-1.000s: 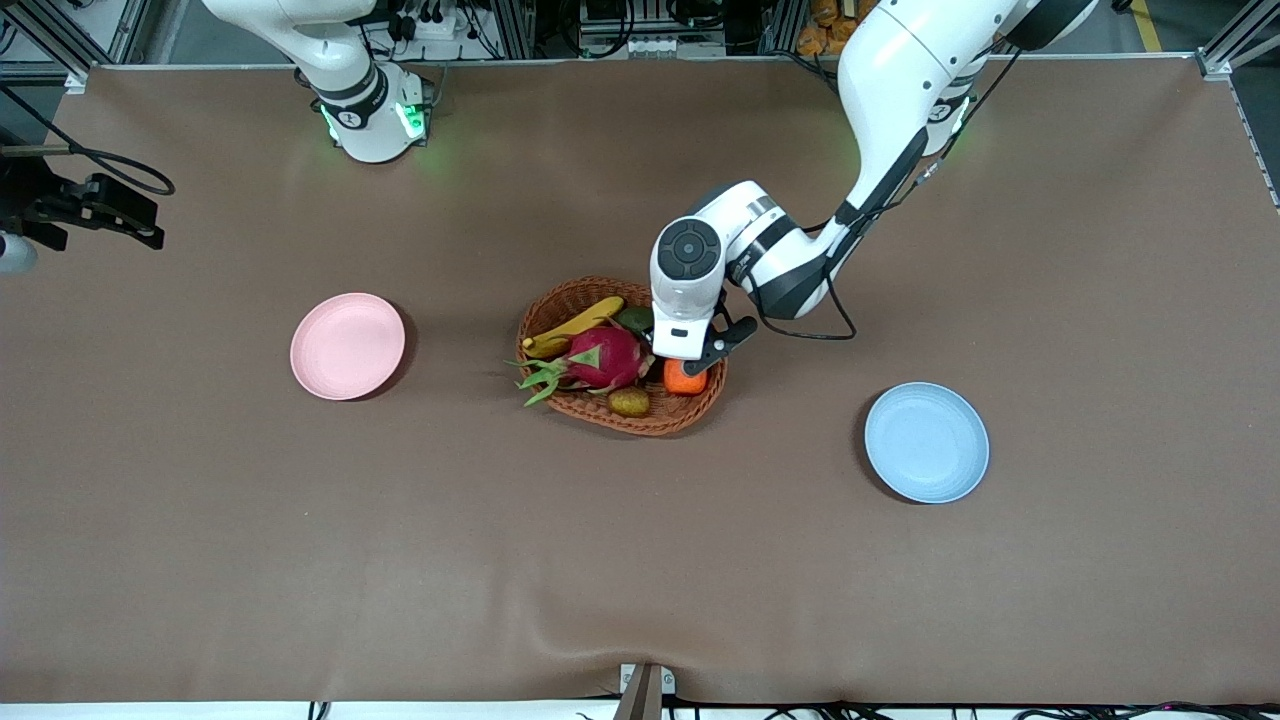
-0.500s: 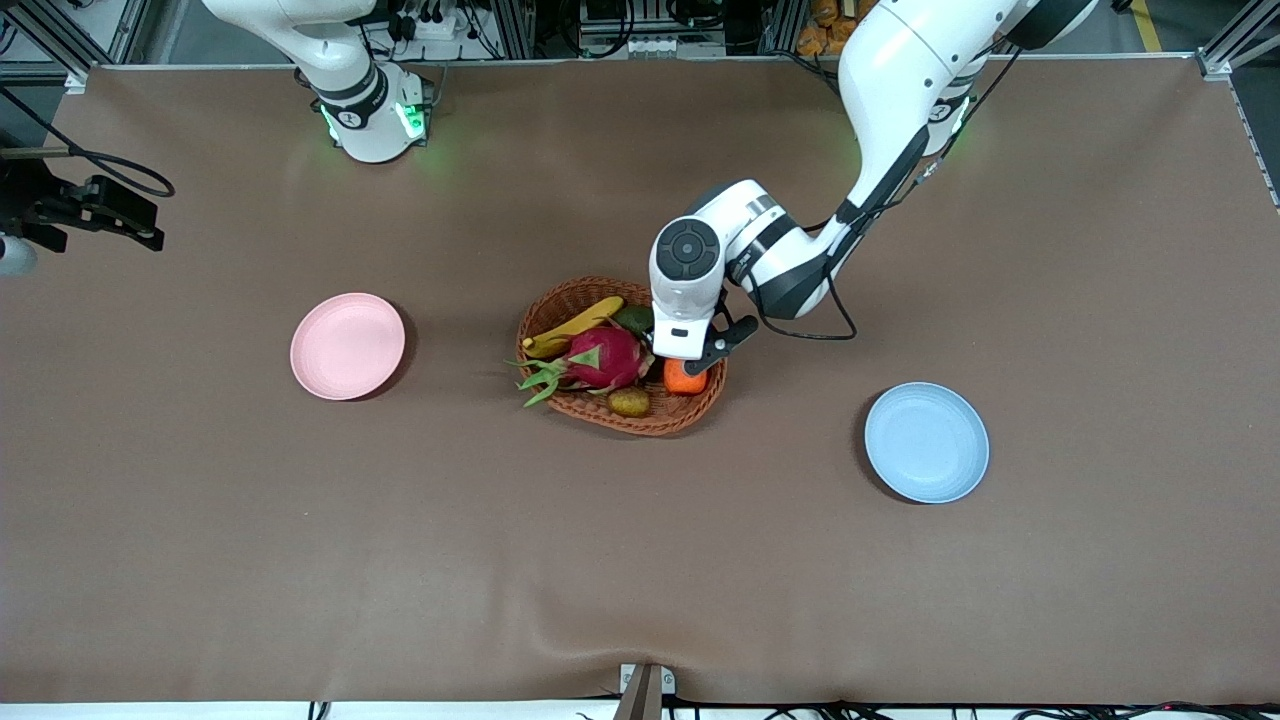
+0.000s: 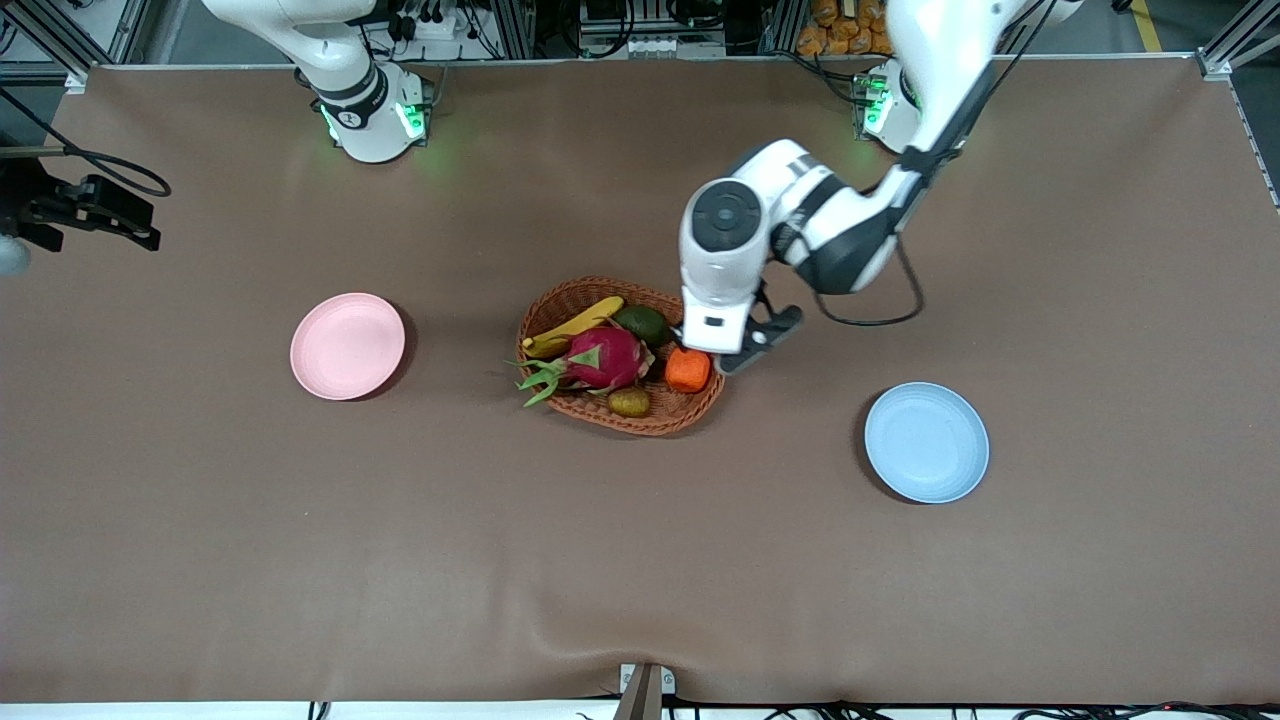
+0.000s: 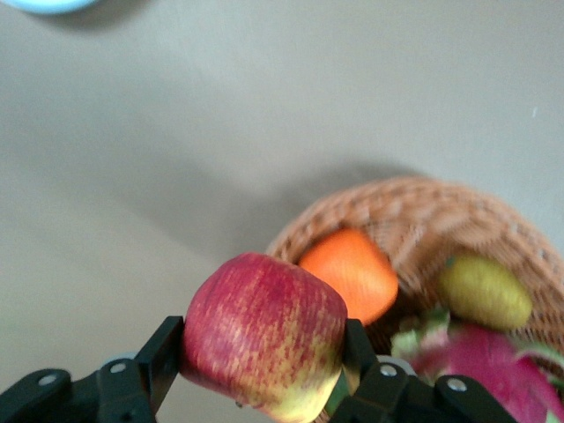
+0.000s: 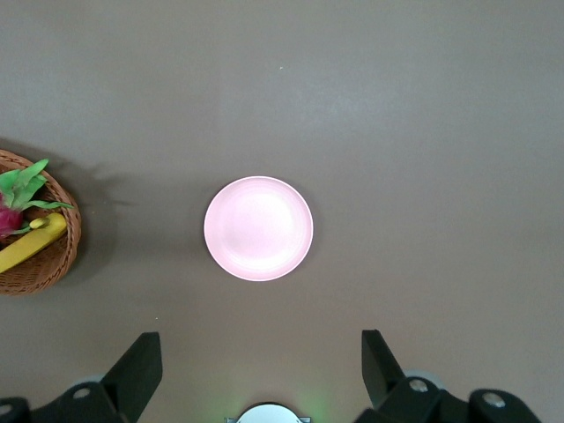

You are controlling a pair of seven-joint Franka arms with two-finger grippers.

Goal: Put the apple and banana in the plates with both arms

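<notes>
small round red apple with yellowish streaks (image 4: 263,333) clamped in left gripper (image 4: 256,374) over oval brown wicker basket (image 3: 571,300) edge, curved yellow banana (image 3: 572,326) lay in basket, right gripper (image 5: 261,374) spread wide above pale pink plate (image 5: 258,228), waiting

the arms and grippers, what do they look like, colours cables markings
Both arms are glossy white with black joint bands, on white bases lit green. The left arm has a round dark grey cap and a looping black cable. The left gripper and right gripper are black with silver screws.

Woven wicker basket (image 3: 600,295), matt plastic pink plate (image 3: 347,346), smooth waxy apple (image 4: 263,333), brown cloth table (image 3: 640,560)
</notes>
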